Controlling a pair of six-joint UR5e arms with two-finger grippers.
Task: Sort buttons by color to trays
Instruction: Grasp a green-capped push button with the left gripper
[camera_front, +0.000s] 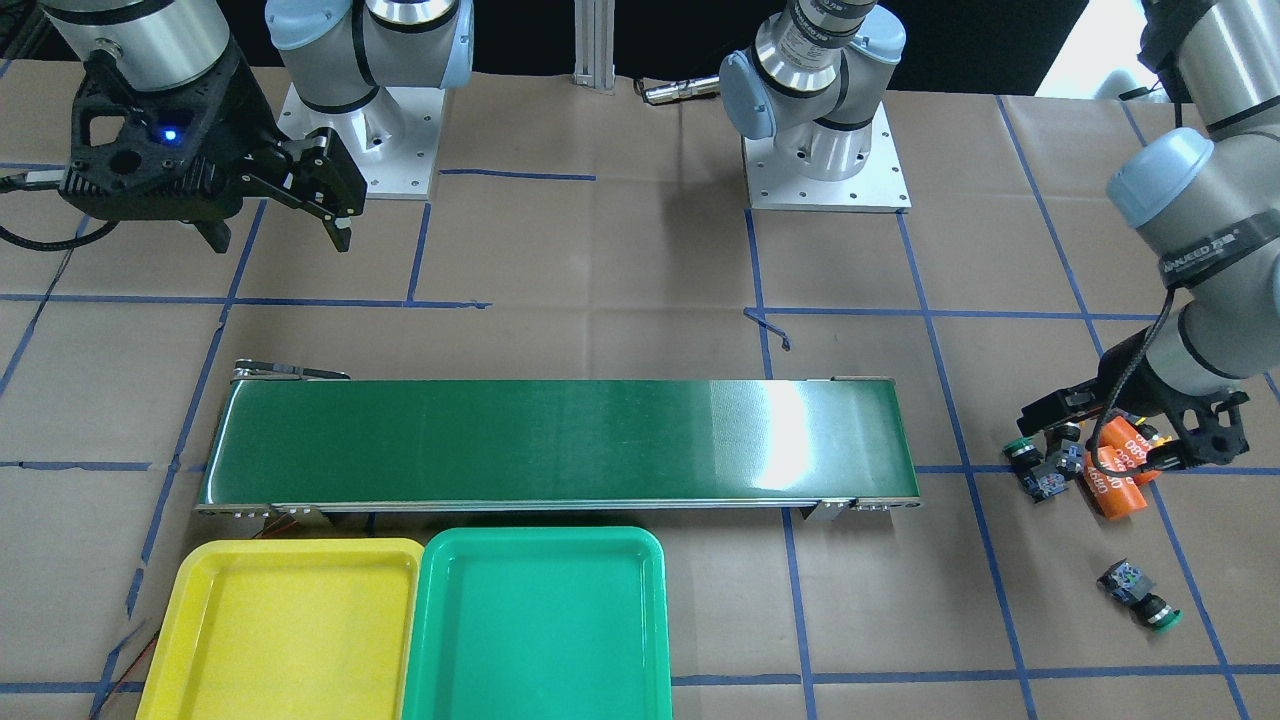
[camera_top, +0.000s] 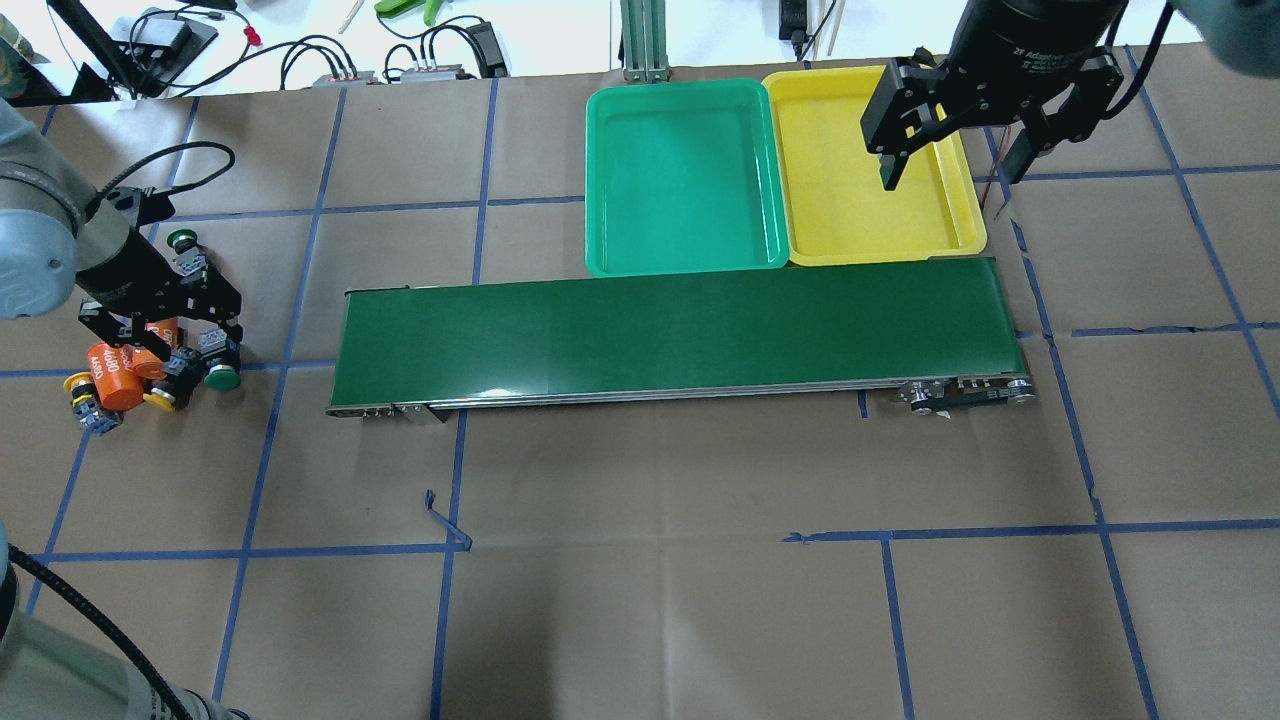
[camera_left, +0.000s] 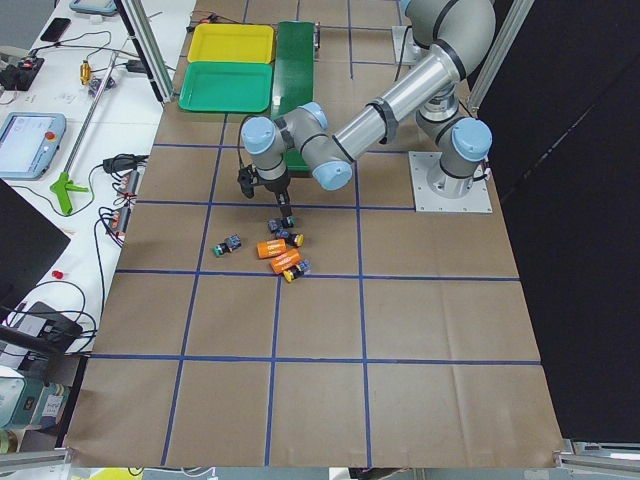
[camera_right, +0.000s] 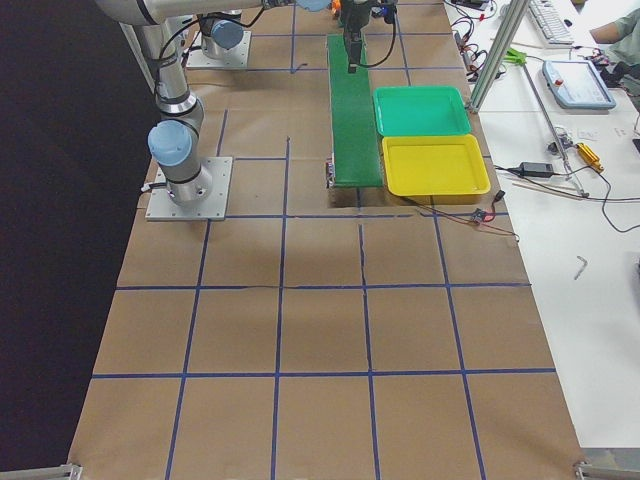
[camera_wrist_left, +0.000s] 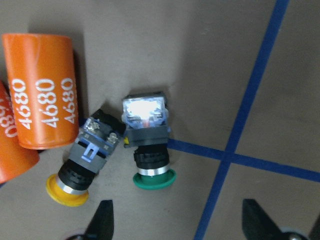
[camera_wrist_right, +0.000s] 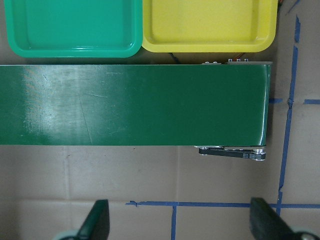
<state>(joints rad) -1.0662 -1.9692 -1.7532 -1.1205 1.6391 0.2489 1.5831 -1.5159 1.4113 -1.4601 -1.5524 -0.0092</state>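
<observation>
My left gripper (camera_top: 175, 335) is open and empty, low over a cluster at the table's left end. In the left wrist view its jaws (camera_wrist_left: 180, 225) stand wide apart just below a green button (camera_wrist_left: 150, 150) and a yellow button (camera_wrist_left: 85, 160) lying side by side. Overhead shows that green button (camera_top: 222, 378), two yellow buttons (camera_top: 160, 400) (camera_top: 80, 390) and a second green button (camera_top: 182, 242) lying apart. My right gripper (camera_top: 950, 165) is open and empty, high above the conveyor belt. The green tray (camera_top: 680, 180) sits beside the yellow tray. Both trays hold nothing.
Two orange cylinders printed "4680" (camera_wrist_left: 42, 90) lie touching the button cluster, also seen overhead (camera_top: 120, 375). A long dark-green conveyor belt (camera_top: 680, 330) runs across the table in front of the trays. Blue tape lines grid the brown table cover.
</observation>
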